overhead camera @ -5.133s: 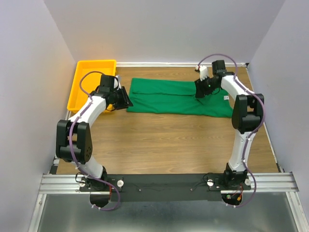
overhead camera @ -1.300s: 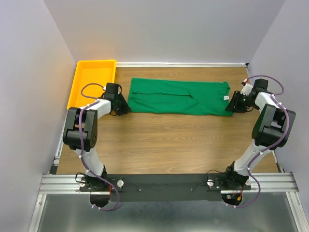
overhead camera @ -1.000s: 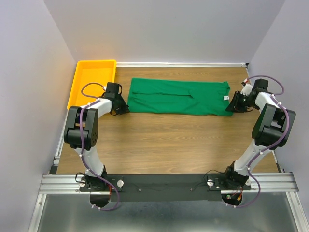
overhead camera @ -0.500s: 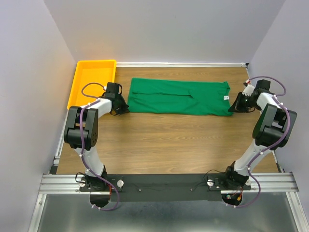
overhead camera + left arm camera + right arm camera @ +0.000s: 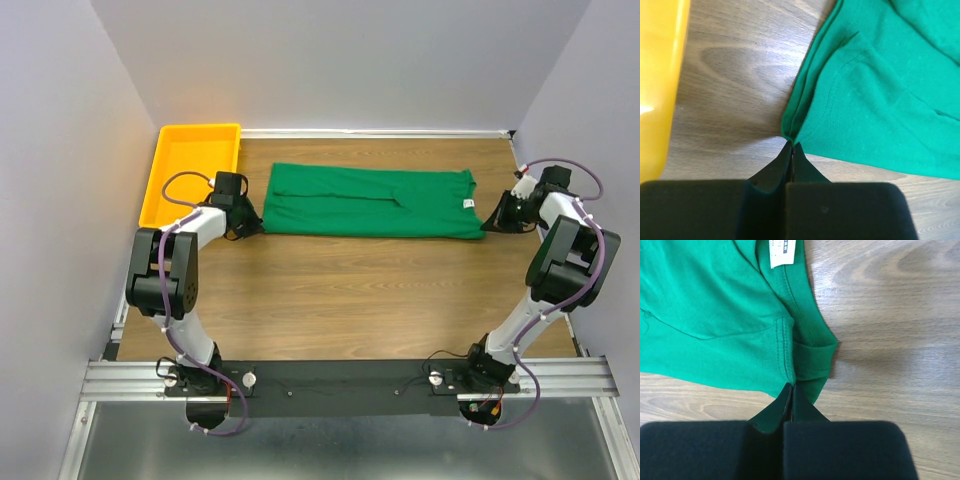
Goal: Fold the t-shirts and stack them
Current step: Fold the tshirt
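Note:
One green t-shirt (image 5: 370, 200) lies folded into a long band across the far part of the table, its white neck label (image 5: 467, 203) at the right end. My left gripper (image 5: 257, 225) is low at the band's near left corner. In the left wrist view its jaws (image 5: 791, 144) are shut, pinching the layered corner of the t-shirt (image 5: 880, 90). My right gripper (image 5: 488, 226) is at the near right corner. Its jaws (image 5: 791, 386) are shut on the hem of the t-shirt (image 5: 705, 300), just below the label (image 5: 779, 252).
A yellow tray (image 5: 200, 128) stands at the far left corner, close to my left wrist, and its wall (image 5: 655, 75) fills the left edge of the left wrist view. Grey walls enclose the table on three sides. Bare wood lies between the shirt and the arm bases.
Both grippers have closed on the shirt's near corners. The right wrist has shifted well to the right, the left down. The shirt lies about as it did.

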Controlling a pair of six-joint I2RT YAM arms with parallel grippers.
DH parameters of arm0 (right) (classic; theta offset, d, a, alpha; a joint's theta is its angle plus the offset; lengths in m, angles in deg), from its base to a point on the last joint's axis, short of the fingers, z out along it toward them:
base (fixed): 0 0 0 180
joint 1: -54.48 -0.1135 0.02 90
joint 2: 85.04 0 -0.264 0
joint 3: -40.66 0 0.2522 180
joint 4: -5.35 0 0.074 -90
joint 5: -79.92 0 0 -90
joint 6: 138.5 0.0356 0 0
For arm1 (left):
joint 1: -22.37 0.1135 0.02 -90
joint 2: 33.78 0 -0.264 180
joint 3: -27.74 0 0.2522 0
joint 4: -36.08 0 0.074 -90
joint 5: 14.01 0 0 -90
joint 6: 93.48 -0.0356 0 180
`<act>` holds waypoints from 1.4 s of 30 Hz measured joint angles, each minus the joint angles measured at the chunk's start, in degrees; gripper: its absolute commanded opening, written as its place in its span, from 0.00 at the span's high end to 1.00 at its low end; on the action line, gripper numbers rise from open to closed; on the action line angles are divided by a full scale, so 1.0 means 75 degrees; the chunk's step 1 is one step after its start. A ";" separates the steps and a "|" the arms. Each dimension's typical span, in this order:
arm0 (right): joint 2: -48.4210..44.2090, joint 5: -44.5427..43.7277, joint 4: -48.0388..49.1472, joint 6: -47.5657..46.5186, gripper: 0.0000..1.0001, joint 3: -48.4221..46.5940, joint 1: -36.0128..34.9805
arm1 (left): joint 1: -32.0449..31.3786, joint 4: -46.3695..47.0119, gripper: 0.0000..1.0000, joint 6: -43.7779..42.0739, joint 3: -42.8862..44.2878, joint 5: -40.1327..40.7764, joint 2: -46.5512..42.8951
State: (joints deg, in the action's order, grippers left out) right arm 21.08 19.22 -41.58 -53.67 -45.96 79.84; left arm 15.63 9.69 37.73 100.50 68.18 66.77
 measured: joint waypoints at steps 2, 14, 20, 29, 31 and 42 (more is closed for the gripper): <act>0.0000 0.0000 -0.0015 -0.0064 0.99 0.0000 0.0020 | 0.0003 0.0006 1.00 -0.0017 -0.0015 0.0000 -0.0047; 0.0000 -0.0108 -0.0277 -0.0586 0.99 0.0009 0.0221 | 0.0000 -0.0038 1.00 -0.0149 -0.0796 -0.0146 -0.0766; -0.0003 -0.0329 -0.0414 -0.0912 0.91 0.0169 0.0300 | -0.0017 -0.0076 0.97 -0.0082 -0.1757 -0.0425 -0.1594; -0.0181 -0.1259 -0.0507 -0.1460 0.00 0.0224 0.0501 | -0.0070 -0.0930 0.35 0.0385 -0.2256 -0.0959 -0.3692; -0.0227 -0.1314 -0.0539 -0.1475 0.00 0.0140 0.0522 | -0.0067 -0.1105 0.34 0.0411 -0.2095 -0.0938 -0.4354; -0.0201 0.0108 -0.0653 -0.1955 0.00 -0.0621 -0.0102 | -0.0058 -0.1131 0.41 -0.1647 0.2751 -0.0941 -0.0085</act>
State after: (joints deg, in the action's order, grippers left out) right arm 19.58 20.02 -46.47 -68.34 -50.62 79.08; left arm 15.19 1.21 25.38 121.14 61.12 66.14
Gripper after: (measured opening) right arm 0.998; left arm 0.607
